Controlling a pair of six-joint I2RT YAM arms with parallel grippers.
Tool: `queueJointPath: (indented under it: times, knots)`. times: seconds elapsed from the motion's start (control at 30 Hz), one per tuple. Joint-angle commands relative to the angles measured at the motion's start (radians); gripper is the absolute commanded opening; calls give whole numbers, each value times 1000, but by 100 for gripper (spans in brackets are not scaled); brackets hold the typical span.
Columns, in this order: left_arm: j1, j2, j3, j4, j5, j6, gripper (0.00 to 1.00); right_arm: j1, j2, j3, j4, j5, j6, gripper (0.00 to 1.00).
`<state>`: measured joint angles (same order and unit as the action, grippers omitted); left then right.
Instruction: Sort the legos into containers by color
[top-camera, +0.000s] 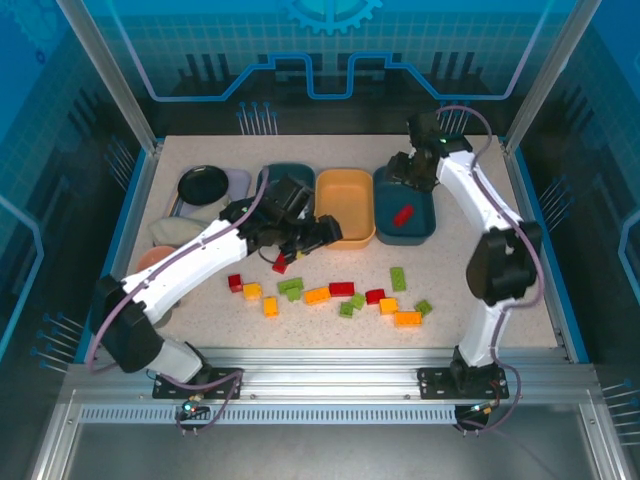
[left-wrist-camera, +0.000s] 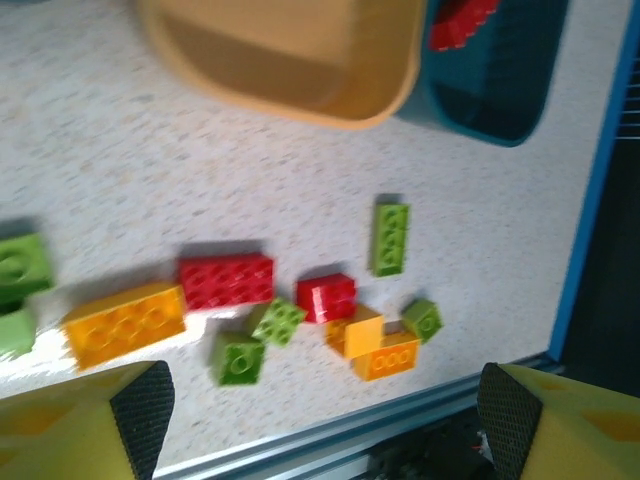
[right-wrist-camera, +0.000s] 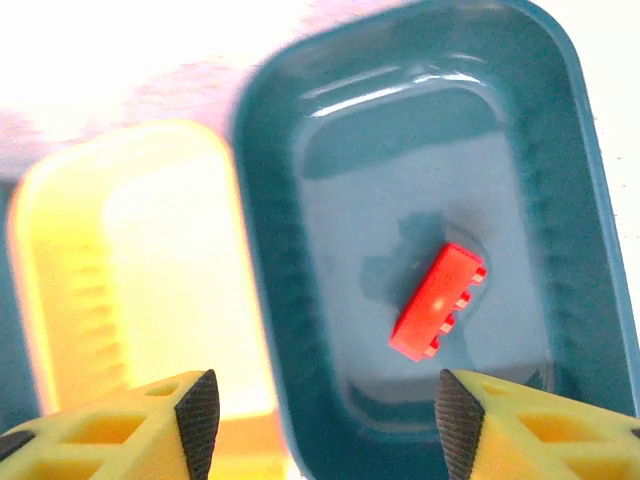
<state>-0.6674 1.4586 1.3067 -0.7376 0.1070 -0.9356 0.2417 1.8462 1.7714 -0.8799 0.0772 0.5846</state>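
Red, green and orange legos lie scattered along the near table, among them a red brick (top-camera: 341, 289) (left-wrist-camera: 226, 281), a green one (top-camera: 398, 278) (left-wrist-camera: 390, 238) and an orange one (top-camera: 316, 295) (left-wrist-camera: 125, 322). My left gripper (top-camera: 308, 240) (left-wrist-camera: 325, 420) hovers open and empty above them, in front of the orange-yellow tray (top-camera: 345, 205) (left-wrist-camera: 290, 60). Over the right teal tray (top-camera: 428, 222) (right-wrist-camera: 270, 300) my right gripper (top-camera: 405, 172) (right-wrist-camera: 327, 420) is open; a red brick (top-camera: 403, 214) (right-wrist-camera: 438, 301) lies loose on the tray floor. My left arm partly hides the second teal tray (top-camera: 290, 178).
A black round dish (top-camera: 203, 183) and a pink bowl (top-camera: 155, 258) sit at the back left beside my left arm. One small red brick (top-camera: 281, 264) lies just below my left wrist. The metal rail (left-wrist-camera: 400, 410) runs close in front of the nearest bricks.
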Motion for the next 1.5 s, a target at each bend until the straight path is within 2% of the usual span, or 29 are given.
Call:
queueJointPath:
  times: [0.0, 0.1, 0.17, 0.23, 0.27, 0.37, 0.47, 0.7, 1.03, 1.27, 1.33, 1.47]
  knots:
    - [7, -125, -104, -144, -83, -89, 82, 107, -181, -145, 47, -40, -107, 62]
    - [43, -220, -211, -266, -154, -140, 83, 235, -308, -313, 101, -81, -151, 62]
    - [108, -284, -287, -301, -155, -145, 85, 323, -364, -416, 147, -138, -153, 68]
    - [183, -335, -359, -283, -132, -102, 95, 395, -403, -504, 194, -215, -136, 72]
    - [219, -345, -385, -277, -124, -72, 97, 433, -421, -547, 222, -240, -127, 74]
    - [271, -326, -433, -216, -106, 52, 96, 512, -466, -660, 344, -332, -98, 83]
    - [295, -279, -459, -162, -96, 129, 94, 559, -489, -708, 416, -365, -93, 90]
    - [359, -138, -489, -55, -77, 234, 89, 571, -460, -691, 428, -380, -92, 94]
    - [359, 0, -509, 15, -82, 282, 72, 566, -436, -671, 418, -366, -69, 94]
    - [353, 52, -519, 44, -96, 295, 65, 556, -424, -669, 420, -364, -58, 94]
    - [349, 66, -513, 56, -92, 299, 60, 554, -419, -665, 417, -363, -58, 93]
    - [324, 70, -488, 52, -110, 299, 44, 550, -415, -660, 414, -360, -57, 93]
